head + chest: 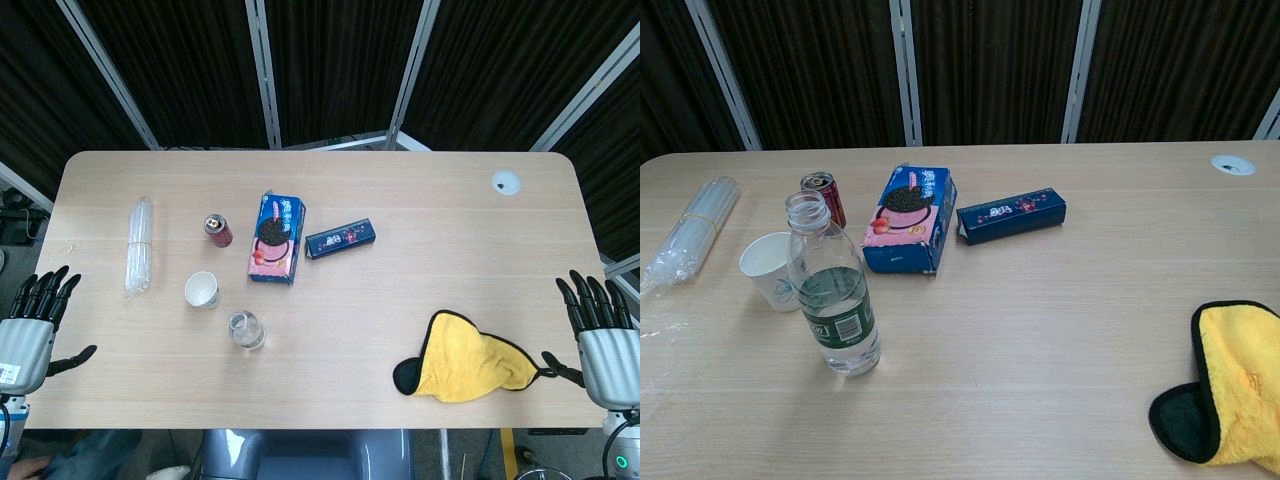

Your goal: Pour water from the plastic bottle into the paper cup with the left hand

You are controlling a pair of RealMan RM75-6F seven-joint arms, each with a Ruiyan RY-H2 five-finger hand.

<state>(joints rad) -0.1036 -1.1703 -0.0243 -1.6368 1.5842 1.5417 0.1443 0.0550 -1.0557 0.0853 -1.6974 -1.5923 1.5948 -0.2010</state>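
Observation:
A clear plastic bottle (pixel 245 331) (pixel 832 288) with no cap stands upright near the table's front, partly filled with water. The white paper cup (pixel 202 290) (pixel 771 270) stands upright just behind and to the left of it, a small gap between them. My left hand (pixel 30 320) hovers at the table's left front edge, fingers spread, holding nothing, well left of the bottle. My right hand (pixel 604 335) is at the right front edge, fingers apart and empty. Neither hand appears in the chest view.
Behind the cup stand a red can (pixel 218 229) (pixel 824 197), a blue cookie box (pixel 277 237) (pixel 908 218) and a dark blue slim box (pixel 341 239) (pixel 1011 215). A clear plastic sleeve (pixel 139 244) (pixel 688 237) lies at left. A yellow cloth (pixel 462 358) (pixel 1232 388) lies front right.

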